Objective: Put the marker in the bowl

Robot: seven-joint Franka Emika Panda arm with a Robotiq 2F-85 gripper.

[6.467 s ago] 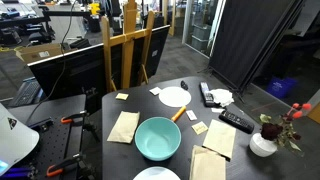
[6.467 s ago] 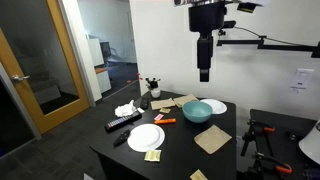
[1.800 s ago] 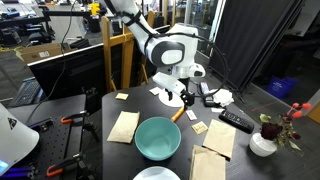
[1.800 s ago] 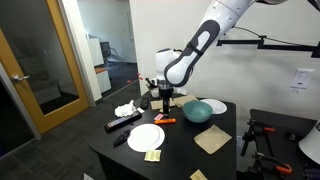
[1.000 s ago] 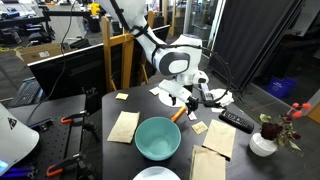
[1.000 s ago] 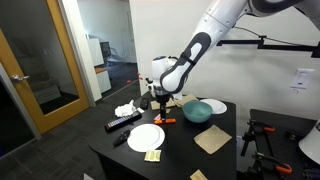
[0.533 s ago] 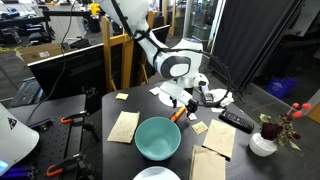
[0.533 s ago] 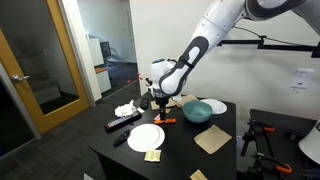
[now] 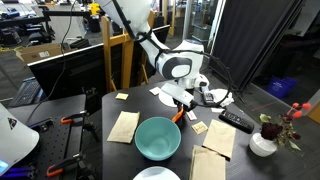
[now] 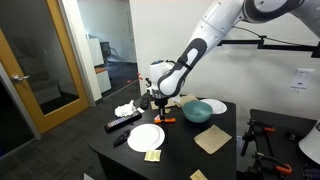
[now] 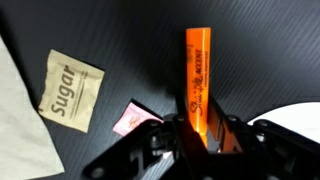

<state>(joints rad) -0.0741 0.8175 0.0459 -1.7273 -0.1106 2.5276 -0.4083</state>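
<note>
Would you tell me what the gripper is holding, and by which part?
The gripper straddles one end of the marker; a grip cannot be told.

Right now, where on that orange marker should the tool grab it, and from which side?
Across the slim barrel of the marker, coming straight down from above. It lies flat on the table, long and thin, with bare surface along both long sides, so the tool can straddle it, as the wrist view shows.

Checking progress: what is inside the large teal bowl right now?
Nothing visible: the large teal bowl is bare inside, though its near rim hides a strip. The short orange marker lies outside on the black table.
</note>
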